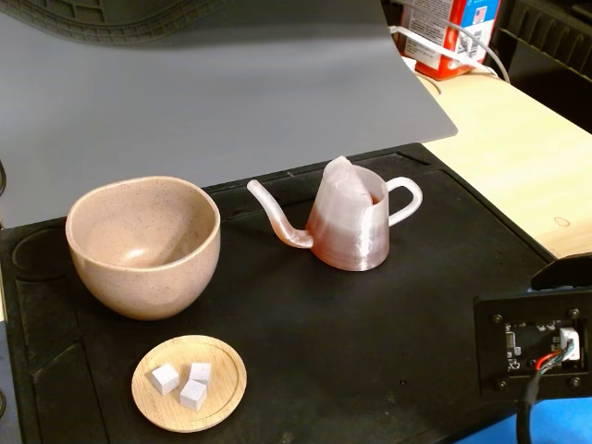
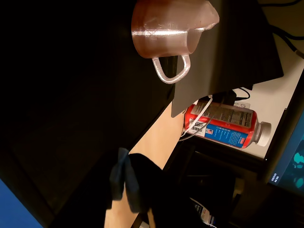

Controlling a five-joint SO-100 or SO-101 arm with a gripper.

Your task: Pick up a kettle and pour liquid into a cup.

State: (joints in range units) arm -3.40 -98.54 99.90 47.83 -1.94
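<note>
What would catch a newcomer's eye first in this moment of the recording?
In the fixed view, the translucent pinkish kettle stands upright mid-mat, its thin spout curving left toward the big speckled cup, which looks empty. In front of the cup sits a small wooden dish holding three white cubes. In the wrist view, the kettle's loop handle hangs at the top edge and a red-and-blue bottle lies beyond the mat.
</note>
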